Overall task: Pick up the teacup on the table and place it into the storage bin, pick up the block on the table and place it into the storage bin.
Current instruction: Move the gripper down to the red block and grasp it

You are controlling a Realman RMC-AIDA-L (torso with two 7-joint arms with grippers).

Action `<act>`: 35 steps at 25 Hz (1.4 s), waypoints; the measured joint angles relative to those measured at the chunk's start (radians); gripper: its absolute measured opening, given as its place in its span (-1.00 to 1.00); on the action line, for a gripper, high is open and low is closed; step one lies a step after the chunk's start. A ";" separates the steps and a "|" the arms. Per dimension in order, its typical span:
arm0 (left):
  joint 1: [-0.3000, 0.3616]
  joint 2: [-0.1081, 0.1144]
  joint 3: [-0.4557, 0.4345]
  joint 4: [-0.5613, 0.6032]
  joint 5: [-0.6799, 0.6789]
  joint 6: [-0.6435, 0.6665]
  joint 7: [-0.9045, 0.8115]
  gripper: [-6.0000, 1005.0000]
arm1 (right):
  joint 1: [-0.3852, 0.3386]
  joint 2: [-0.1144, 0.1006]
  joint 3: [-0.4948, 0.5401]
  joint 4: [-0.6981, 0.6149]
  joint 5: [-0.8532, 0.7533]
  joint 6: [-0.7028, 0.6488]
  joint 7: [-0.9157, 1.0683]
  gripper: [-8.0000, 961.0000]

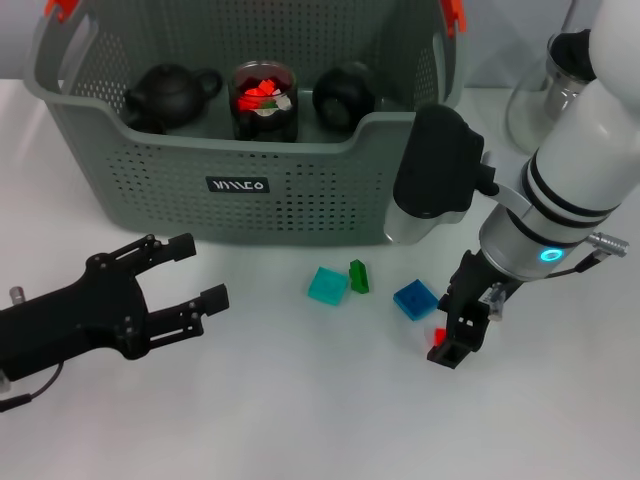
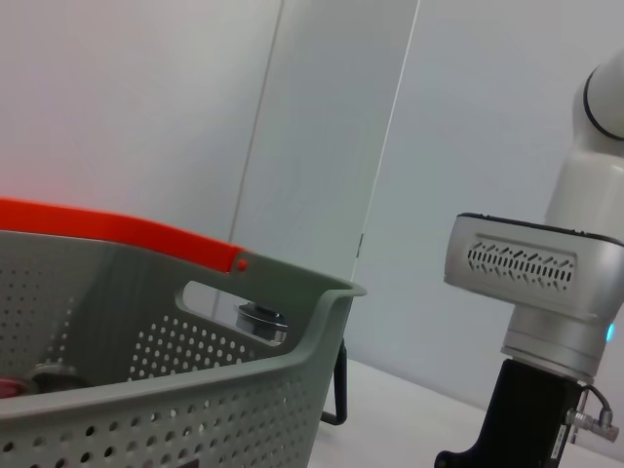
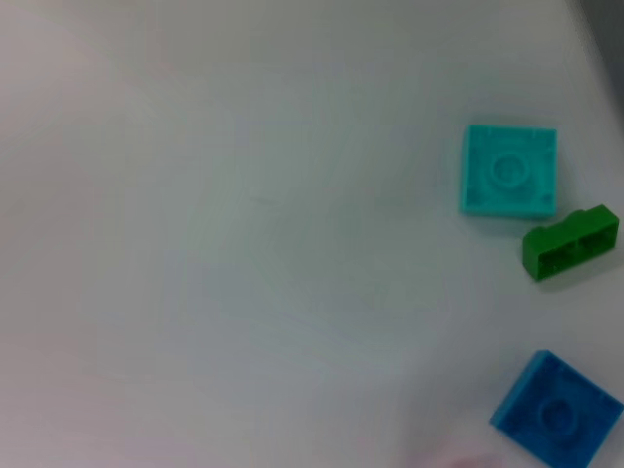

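1. Looking down from the head view, the right gripper (image 1: 452, 340) points down at the white table (image 1: 300, 420), its fingers open over a small red block (image 1: 440, 335) just in front of the blue block (image 1: 415, 299); the red block's long axis cannot be made out. The teal block (image 1: 328, 285) lies flat and the green block (image 1: 358, 275) stands on edge, its long axis running toward the storage bin (image 1: 250, 180). Inside the bin sit a dark teapot (image 1: 170, 95), a glass with red contents (image 1: 264, 100) and a round dark teacup (image 1: 344, 95). The left gripper (image 1: 195, 275) hovers low at the left, fingers spread and holding nothing

2. The left wrist view shows the bin's perforated wall (image 2: 195, 409) with its orange clip (image 2: 127, 234), and the right arm (image 2: 546, 292) beyond

3. The right wrist view shows teal (image 3: 508, 170), green (image 3: 570, 242) and blue (image 3: 558, 409) blocks apart on the table
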 joint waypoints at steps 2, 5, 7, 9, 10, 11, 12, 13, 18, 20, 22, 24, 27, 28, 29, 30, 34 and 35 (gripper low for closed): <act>-0.002 0.000 0.000 -0.004 0.000 -0.003 0.000 0.65 | 0.000 0.000 -0.002 0.011 0.000 0.010 0.000 0.46; -0.004 0.000 0.000 -0.007 0.000 -0.016 0.000 0.65 | 0.002 0.000 -0.003 0.030 0.000 0.024 0.000 0.46; -0.005 -0.002 0.000 -0.007 0.002 -0.020 0.000 0.65 | 0.004 0.000 -0.004 0.040 0.000 0.031 0.001 0.46; -0.005 -0.003 0.000 -0.008 0.004 -0.021 0.000 0.65 | 0.004 0.001 -0.005 0.045 0.000 0.040 0.001 0.46; -0.005 -0.003 0.000 -0.008 0.005 -0.023 0.000 0.65 | 0.004 0.001 -0.007 0.045 0.000 0.044 0.001 0.46; -0.005 -0.003 0.000 -0.008 0.005 -0.024 0.000 0.65 | 0.004 0.001 -0.010 0.045 0.000 0.047 0.001 0.46; -0.005 -0.004 0.000 -0.008 0.005 -0.025 0.000 0.65 | 0.004 0.001 -0.013 0.045 0.000 0.049 0.001 0.46; -0.005 -0.004 0.000 -0.008 0.006 -0.025 0.000 0.65 | 0.003 0.002 -0.016 0.046 0.000 0.051 0.001 0.46; -0.005 -0.005 0.000 -0.009 0.007 -0.032 0.000 0.65 | 0.015 0.003 -0.021 0.080 0.001 0.056 0.001 0.29; -0.003 -0.005 0.000 -0.009 0.007 -0.035 0.000 0.65 | 0.016 0.003 -0.023 0.082 0.001 0.058 0.001 0.23; -0.001 -0.006 0.000 -0.009 0.007 -0.036 0.000 0.65 | 0.016 0.003 -0.024 0.084 0.001 0.064 0.005 0.16; -0.001 -0.006 0.000 -0.009 0.007 -0.036 0.000 0.65 | 0.017 0.003 -0.026 0.084 0.001 0.072 0.011 0.10; -0.001 -0.007 0.000 -0.009 0.007 -0.037 0.000 0.65 | 0.017 0.003 -0.037 0.084 0.001 0.080 0.014 0.06; -0.001 -0.008 0.000 -0.008 0.007 -0.038 0.000 0.65 | 0.017 0.003 -0.041 0.084 0.001 0.083 0.014 0.05; -0.001 -0.008 0.000 -0.008 0.007 -0.039 0.000 0.65 | 0.017 0.003 -0.046 0.084 0.004 0.085 0.014 0.03; 0.000 -0.008 0.000 -0.009 0.007 -0.040 0.000 0.65 | 0.017 0.003 -0.051 0.084 0.009 0.087 0.014 0.03; 0.002 -0.008 0.000 -0.008 0.007 -0.040 0.000 0.65 | 0.019 0.003 -0.061 0.084 0.022 0.089 0.014 0.00; 0.002 -0.008 0.000 -0.008 0.007 -0.040 0.000 0.65 | 0.020 0.003 -0.063 0.084 0.024 0.090 0.015 -0.01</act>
